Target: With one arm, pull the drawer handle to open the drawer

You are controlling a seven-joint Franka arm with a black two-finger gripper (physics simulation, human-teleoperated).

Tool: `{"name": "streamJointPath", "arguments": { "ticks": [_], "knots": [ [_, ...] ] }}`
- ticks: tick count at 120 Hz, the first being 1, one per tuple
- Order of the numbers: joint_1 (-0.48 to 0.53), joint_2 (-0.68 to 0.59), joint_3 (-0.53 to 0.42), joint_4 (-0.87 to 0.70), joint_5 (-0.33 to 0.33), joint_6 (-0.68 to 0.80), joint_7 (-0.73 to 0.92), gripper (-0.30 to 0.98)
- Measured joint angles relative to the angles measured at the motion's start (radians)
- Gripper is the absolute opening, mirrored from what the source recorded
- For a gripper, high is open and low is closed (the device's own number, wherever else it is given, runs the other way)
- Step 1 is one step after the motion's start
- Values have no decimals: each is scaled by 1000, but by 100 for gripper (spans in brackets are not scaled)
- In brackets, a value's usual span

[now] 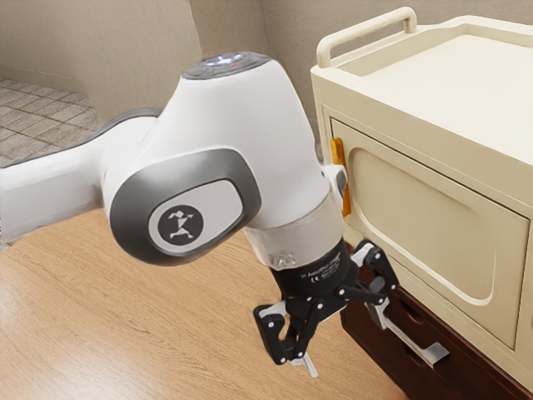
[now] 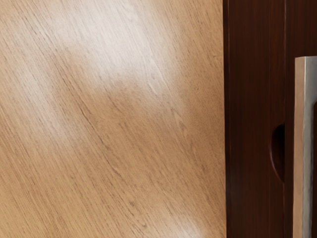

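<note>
- Surface (image 1: 158,325): pale wood grain, running under the arm and up to the dark drawers; bright glare patches in the wrist view.
- Cabinet (image 1: 416,100): cream, at the exterior view's right. Broad front panel (image 1: 433,225) with a rounded raised outline; tray-like top with a cream rail (image 1: 366,36) at one end.
- Arm (image 1: 250,117): white with grey trim, entering from the exterior view's left; hand end angled down beside the cabinet front.
- Drawers (image 1: 363,333): dark reddish brown, below the cream panel. Wrist view gives their edge against the wood.
- Claw (image 1: 342,342): black, two-fingered, low in front of the dark drawers. State: spread wide, nothing gripped. Fingers (image 1: 310,367) stand well apart, one out over the wood, the other on the drawer side.
- Drawer handle (image 1: 435,356): silver metal bar with squared ends, mounted on the dark drawer front. Position relative to claw: just beside the drawer-side finger, outside the gap between the two. In the exterior view one end of the bar meets that finger in outline; contact cannot be judged. Wrist view places the handle off to one side of the hand.
- Strip (image 1: 337,154): yellow-orange, upright at the cabinet's near corner, partly hidden by the arm.
- Scoop (image 2: 279,153): small curved recess in the dark wood, close to the handle.
</note>
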Motion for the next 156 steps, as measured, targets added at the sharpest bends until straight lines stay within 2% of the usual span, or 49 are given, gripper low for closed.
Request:
{"name": "streamJointPath", "arguments": {
  "ticks": [48,82,109,143,156],
  "knots": [
    [3,21,0,-33,3,57,28,69],
    [15,47,0,-36,29,83,73,69],
    [20,75,1,-10,40,91,102,52],
    [22,99,2,33,65,94,135,46],
    [21,114,-12,57,65,76,13,45]
  ]
}}
